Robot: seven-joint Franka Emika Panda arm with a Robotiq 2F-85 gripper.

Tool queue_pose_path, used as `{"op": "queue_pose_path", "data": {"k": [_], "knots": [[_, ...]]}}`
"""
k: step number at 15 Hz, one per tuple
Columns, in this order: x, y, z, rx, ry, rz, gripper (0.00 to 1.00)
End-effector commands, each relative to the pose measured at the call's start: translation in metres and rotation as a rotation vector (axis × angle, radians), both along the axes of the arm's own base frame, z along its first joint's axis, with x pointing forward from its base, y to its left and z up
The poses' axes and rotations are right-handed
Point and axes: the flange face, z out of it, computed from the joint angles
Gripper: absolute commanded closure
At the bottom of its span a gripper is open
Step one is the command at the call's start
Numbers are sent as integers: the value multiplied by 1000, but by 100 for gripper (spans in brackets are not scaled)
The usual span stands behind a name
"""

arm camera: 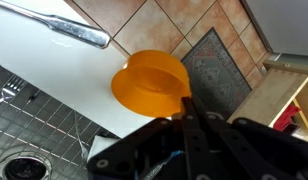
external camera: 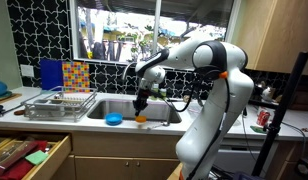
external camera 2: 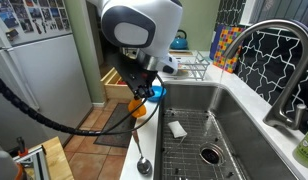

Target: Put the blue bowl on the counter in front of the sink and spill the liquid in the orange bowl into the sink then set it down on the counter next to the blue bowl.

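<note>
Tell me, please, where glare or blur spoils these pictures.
In an exterior view the window is blown out; in an exterior view the arm looms soft; in the wrist view the gripper is dark and blurred, the orange bowl clearer.

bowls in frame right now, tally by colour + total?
blue bowl: 1
orange bowl: 1
Total: 2
</note>
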Motion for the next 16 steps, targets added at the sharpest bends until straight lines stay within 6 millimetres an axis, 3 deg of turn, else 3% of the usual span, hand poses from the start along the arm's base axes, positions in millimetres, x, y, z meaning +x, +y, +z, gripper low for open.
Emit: {"op": "queue_pose_path", "data": {"k": [1,7,8,10,13,16], "knots": [[5,-26,-9,126,51,-7,100],[11,-84,-29,446,57,-77,100],[1,-67,-19,369,65,-52,98],[6,-81,-27,412,57,-81,98],[11,-83,-31,418,61,-83,100],[14,-107,-50,614,108,-73,100]]}}
